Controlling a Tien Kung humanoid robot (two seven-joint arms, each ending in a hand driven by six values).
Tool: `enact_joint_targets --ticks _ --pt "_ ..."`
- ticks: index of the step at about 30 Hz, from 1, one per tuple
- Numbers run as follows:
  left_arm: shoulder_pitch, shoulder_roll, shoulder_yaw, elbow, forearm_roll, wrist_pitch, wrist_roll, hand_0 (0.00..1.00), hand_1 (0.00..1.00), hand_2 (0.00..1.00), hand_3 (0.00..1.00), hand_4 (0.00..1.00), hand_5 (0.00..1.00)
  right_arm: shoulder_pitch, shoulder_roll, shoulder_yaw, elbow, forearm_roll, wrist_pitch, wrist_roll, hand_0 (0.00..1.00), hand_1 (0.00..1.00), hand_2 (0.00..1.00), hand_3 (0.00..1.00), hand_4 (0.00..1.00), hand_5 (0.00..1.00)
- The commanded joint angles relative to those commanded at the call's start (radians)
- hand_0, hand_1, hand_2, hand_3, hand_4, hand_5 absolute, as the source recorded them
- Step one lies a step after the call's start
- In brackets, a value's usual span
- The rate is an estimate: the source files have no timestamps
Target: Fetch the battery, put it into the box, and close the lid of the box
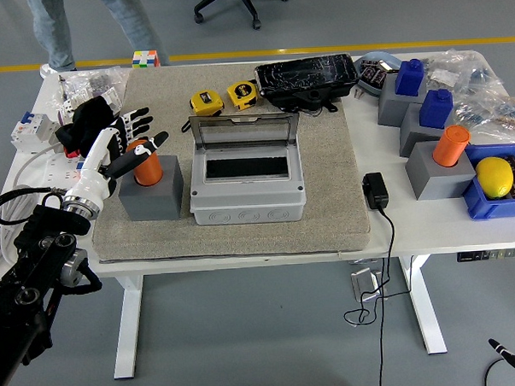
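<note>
Left hand (125, 143) is at the orange battery (145, 163), fingers spread open around its top, thumb across the front; no closed grip visible yet. Battery stands upright in the grey holder block (151, 189), at 9 o'clock from the grey box (246, 176). Box lid (244, 129) is up, hinged at the far side, cavity open and looks empty. Right hand just in view at the bottom-right corner. Risks: fingers close high on the battery, so it could tip in the socket or slip on lift; if it binds, the holder block may come up with it or slide on the mat. On transfer, the raised lid and the box's left wall sit close to the path, so a low carry could clip the rim or knock the lid shut early. Surface: white table (413, 229) with a beige felt mat (326, 198) under box and block, some grip there. Clutter at 12 o'clock: two yellow tape measures (223, 98), black tray (306, 78). Second orange battery (449, 145) at 3 o'clock, well apart. Grey floor, yellow line, person's legs (88, 25) walking at 11 o'clock.
</note>
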Motion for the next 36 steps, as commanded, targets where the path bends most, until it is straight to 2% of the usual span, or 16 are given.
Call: enact_joint_targets --ticks 3,4,14,36 --pt "0.002 -0.003 0.001 -0.008 0.003 -0.001 0.001 0.772 0.863 0.826 0.859 0.998 0.323 -0.001 0.000 0.005 0.000 -0.004 0.000 -0.001 0.916 0.894 0.843 0.947 0.998 0.998" --pt "0.004 -0.004 0.001 -0.013 0.007 -0.002 0.002 0.747 0.858 0.829 0.868 0.998 0.208 -0.002 0.000 0.005 0.000 -0.003 -0.001 -0.001 0.913 0.894 0.842 0.946 0.998 0.998" --pt "0.000 -0.014 0.006 -0.028 0.028 0.017 0.006 0.750 0.858 0.831 0.867 0.998 0.199 0.003 0.000 -0.003 0.000 0.007 -0.001 0.000 0.914 0.894 0.837 0.944 0.998 0.998" --pt "-0.003 -0.038 0.005 -0.006 0.041 0.046 0.000 0.773 0.856 0.811 0.847 0.998 0.204 0.004 -0.001 0.005 0.000 0.007 0.001 0.001 0.913 0.892 0.832 0.934 0.998 0.998"
